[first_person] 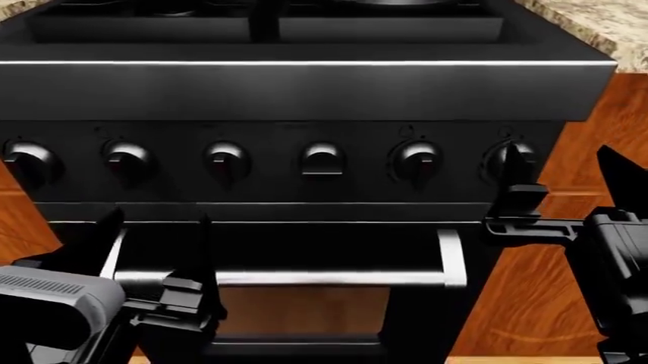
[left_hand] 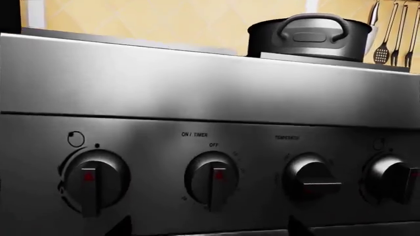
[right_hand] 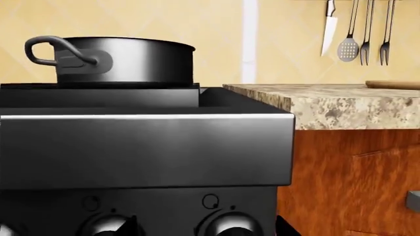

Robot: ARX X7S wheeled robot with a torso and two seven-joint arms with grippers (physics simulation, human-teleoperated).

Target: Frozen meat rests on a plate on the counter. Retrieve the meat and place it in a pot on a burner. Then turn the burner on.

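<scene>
Both end effectors, left (first_person: 152,258) and right (first_person: 562,178), have fingers apart, empty. Stove knobs (first_person: 322,161) just ahead. Pot (right_hand: 121,61) above on burner; bench (right_hand: 341,105) beside stove.

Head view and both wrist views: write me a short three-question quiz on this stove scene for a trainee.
1. True or false: the pot stands on the stove top.
2. In the head view, along the row of knobs, the right gripper is nearest which one? A leftmost, B middle, C rightmost.
3. Fill in: the jaws of the left gripper and of the right gripper stand ___.

Key: 1 true; 2 C; 3 open.
</scene>
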